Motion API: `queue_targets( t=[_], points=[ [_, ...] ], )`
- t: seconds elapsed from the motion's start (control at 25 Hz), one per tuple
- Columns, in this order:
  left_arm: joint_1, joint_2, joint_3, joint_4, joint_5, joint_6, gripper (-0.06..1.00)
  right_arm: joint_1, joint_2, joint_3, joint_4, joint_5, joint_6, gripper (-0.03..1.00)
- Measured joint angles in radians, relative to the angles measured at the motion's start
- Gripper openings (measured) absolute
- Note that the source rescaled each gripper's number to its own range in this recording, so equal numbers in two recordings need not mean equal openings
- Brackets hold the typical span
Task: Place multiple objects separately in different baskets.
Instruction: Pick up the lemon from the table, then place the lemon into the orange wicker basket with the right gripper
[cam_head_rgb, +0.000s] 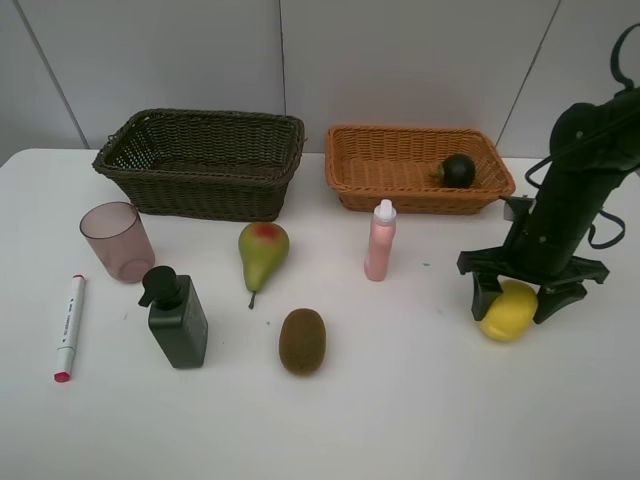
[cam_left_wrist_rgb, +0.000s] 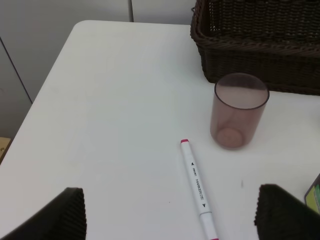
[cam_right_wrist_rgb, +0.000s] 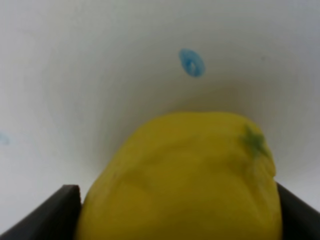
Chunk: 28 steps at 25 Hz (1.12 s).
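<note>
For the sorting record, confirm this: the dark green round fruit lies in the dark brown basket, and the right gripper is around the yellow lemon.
Wrong basket. The dark green round fruit lies in the orange-tan basket, as the exterior high view shows. The right gripper is around the yellow lemon, as stated.

A robotics lab: a white tabletop (cam_head_rgb: 400, 420) backed by plain grey wall panels (cam_head_rgb: 400, 60), with a black robot arm (cam_head_rgb: 570, 200).
</note>
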Motion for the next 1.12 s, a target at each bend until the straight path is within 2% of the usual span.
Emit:
queue_targets(
  t=[0.28,0.48,0.72,1.12],
  points=[
    [0.000,0.000,0.000,0.000,0.000,0.000,0.89,0.000,-0.005,0.000,0.000,0.000,0.000,0.63],
    [0.000,0.000,0.000,0.000,0.000,0.000,0.89,0.000,-0.091,-0.017,0.000,0.001,0.000,0.63],
    [0.000,0.000,0.000,0.000,0.000,0.000,0.89,0.000,-0.212,-0.156,-0.001,0.023,0.000,0.63],
    [0.000,0.000,0.000,0.000,0.000,0.000,0.89,0.001,-0.150,-0.445,-0.001,-0.004,0.000,0.63]
  ],
)
